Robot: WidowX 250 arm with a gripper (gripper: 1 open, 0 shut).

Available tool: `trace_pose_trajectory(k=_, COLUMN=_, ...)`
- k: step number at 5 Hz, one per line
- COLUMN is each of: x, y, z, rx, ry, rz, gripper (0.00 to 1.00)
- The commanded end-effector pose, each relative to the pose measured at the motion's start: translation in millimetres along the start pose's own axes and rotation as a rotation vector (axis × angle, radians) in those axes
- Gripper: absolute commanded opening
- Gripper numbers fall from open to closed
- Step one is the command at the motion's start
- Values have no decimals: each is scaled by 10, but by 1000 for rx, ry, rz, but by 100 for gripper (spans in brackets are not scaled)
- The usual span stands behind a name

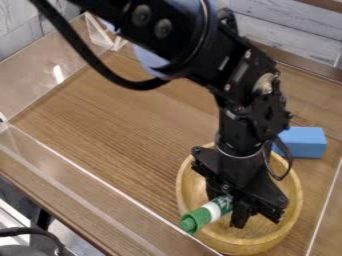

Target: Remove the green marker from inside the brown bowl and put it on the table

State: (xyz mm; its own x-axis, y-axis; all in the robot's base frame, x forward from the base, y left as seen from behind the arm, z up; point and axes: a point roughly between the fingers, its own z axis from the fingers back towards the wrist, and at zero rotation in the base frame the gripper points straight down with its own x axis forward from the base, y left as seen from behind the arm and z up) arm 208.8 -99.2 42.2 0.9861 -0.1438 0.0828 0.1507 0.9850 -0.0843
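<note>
Camera view of a single robot arm over a workspace. The black gripper, at the lower right of the frame, points downward within the rim of the bowl, its jaws closed on the marker. The marker lies tilted, with its white barrel partly hidden by the gripper and its green end directed toward the lower left, overlapping the left part of the bowl's rim in this view. Whether the marker touches the bowl cannot be determined. The bowl, round and of light tan wood, occupies the lower right of the frame; the gripper conceals much of its interior. The arm, black and jointed, extends from the upper part of the frame down to the gripper, and a dark cable curves along its left side. Near the bowl, at the right edge of the frame, is a blue block, partly behind the arm. The bench, of brown wood grain, spans the middle of the frame and carries the bowl. A clear wall runs diagonally along its lower left side. Dark equipment appears at the lower left corner.
</note>
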Motion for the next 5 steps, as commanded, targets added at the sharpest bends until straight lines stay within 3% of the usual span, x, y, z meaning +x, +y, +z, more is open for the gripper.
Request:
trace_pose_trajectory(k=1, x=56, y=-43, z=120, rx=-20, ry=-52, rz=-4, gripper=0)
trace_pose_trajectory(k=3, x=86, y=76, z=410, rx=5, ry=-49, rz=14, gripper=0)
trace_pose_trajectory(k=5, x=122, y=328, z=950, rx=36, ry=-44, rz=73, gripper=0)
